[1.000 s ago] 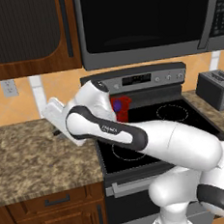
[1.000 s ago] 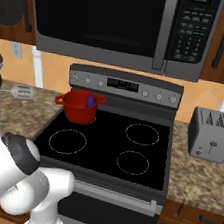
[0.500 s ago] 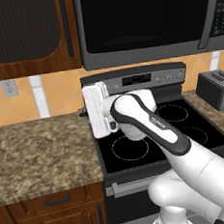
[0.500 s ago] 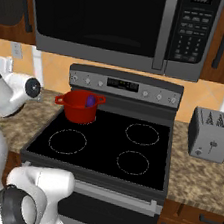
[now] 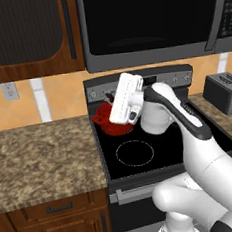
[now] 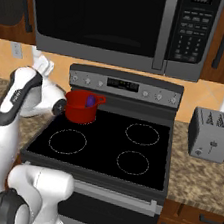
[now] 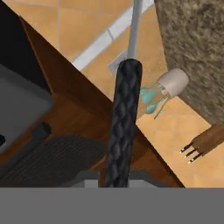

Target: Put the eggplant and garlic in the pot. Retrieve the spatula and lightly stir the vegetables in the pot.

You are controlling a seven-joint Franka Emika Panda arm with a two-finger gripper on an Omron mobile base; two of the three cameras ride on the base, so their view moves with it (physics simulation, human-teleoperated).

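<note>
My gripper [image 5: 111, 96] hangs tilted just above and beside the red pot [image 5: 110, 123] on the stove's back left burner. It is shut on the spatula's black handle [image 7: 122, 122]. The thin grey shaft [image 7: 134, 26] runs off the top of the hand view, so the slotted head is out of sight. In the right base view the purple eggplant [image 6: 90, 101] lies inside the pot [image 6: 79, 110]. The garlic is hidden. My white hand covers part of the pot's rim in the left base view.
The black stovetop [image 6: 129, 147] has three free burners. A microwave [image 5: 149, 19] hangs low over the stove. A toaster [image 6: 209, 134] stands on the right counter. Granite counter [image 5: 41, 155] stretches to the left. A wall outlet [image 5: 8, 90] is behind it.
The arm has swung right from the left counter to the stove, carrying the spatula. The hand now hovers at the red pot.
</note>
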